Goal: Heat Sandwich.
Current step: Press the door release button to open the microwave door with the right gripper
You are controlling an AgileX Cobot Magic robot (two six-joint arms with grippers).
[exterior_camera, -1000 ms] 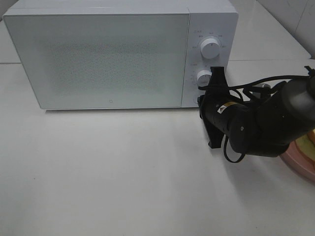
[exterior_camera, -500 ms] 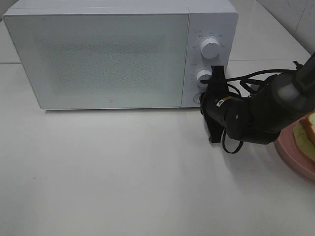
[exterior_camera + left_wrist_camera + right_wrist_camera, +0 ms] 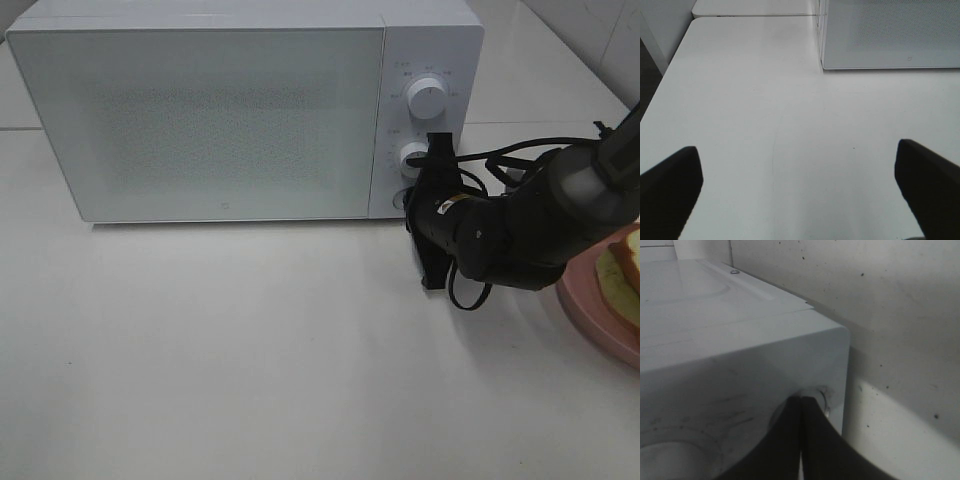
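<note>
The black right arm [image 3: 520, 230] reaches in from the right side of the white surface [image 3: 250, 360]. It lies low and nearly level, with its wrist turned toward the control panel of the white box-shaped microwave oven [image 3: 200, 120]. The right pincer [image 3: 801, 407] is fully closed, its two dark fingers pressed together with nothing between them. The joined tips sit at the small round button [image 3: 822, 391] in the lower corner of the panel, below the lower white round knob [image 3: 412, 155]; whether they touch the button cannot be confirmed. The oven door is closed. The left pincer [image 3: 797, 167] hangs above bare surface in front of the oven's front corner, its fingers spread wide and holding nothing. The sandwich [image 3: 624, 270], white bread with tan crust and pale filling, lies on the round pink plate [image 3: 590, 310] at the right edge of the high view. It is partly cut off by the frame, just beside the right arm and apart from the oven. The surface in front of the oven door lies open across its full width. The plate and the arm occupy the right side.
</note>
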